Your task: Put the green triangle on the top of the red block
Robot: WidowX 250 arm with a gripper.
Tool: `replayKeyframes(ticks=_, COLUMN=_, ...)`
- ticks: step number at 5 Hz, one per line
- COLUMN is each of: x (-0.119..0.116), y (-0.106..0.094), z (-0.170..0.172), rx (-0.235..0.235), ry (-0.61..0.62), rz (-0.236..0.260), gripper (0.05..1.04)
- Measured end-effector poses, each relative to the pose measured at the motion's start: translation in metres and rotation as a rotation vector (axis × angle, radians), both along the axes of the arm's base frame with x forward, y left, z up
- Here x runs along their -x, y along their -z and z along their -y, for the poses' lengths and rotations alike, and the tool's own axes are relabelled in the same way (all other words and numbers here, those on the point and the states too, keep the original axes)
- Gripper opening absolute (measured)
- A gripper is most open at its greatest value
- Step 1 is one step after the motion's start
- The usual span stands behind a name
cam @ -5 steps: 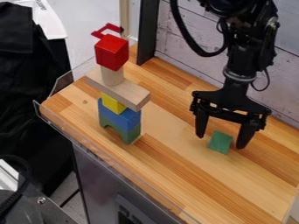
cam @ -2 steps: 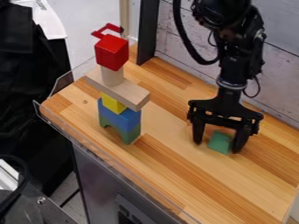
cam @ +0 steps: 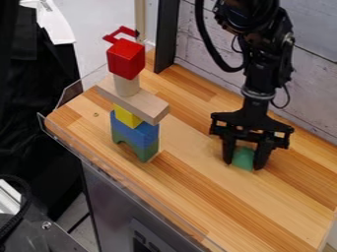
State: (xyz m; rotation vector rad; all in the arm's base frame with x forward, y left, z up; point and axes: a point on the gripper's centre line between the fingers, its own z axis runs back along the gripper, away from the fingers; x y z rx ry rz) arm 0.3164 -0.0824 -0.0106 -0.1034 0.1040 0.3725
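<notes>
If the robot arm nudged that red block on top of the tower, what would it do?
The red block looks stiff, so it would probably shift whole rather than squash. It sits on a narrower pale cylinder, so even a light nudge might tip it off. Its flat faces suggest it would tumble, not roll far.

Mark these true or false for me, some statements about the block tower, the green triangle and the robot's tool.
1. The red block sits above the wooden cylinder. True.
2. The green triangle is on top of the red block. False: it is low over or on the wooden table, away from the tower.
3. The green triangle is between the fingers of the tool. True.
4. The yellow block is underneath the blue block. False: the yellow block is above the blue one.
5. The tower's bottom piece is a green arch. True.
</notes>
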Motion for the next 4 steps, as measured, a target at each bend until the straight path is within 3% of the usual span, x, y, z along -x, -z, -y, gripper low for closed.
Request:
replayKeyframes(ticks=1, x=0.007, y=-0.003, z=-0.001, rx=0.004, ry=0.009, rz=0.003, gripper=0.551)
replayKeyframes(ticks=2, x=0.011, y=-0.053, z=-0.006, rx=-0.009, ry=0.059, rz=0.081, gripper=0.551)
replayKeyframes(ticks=4, x=0.028, y=-0.152, z=-0.029, rx=-0.114, ry=0.092, rz=0.203, gripper=0.551)
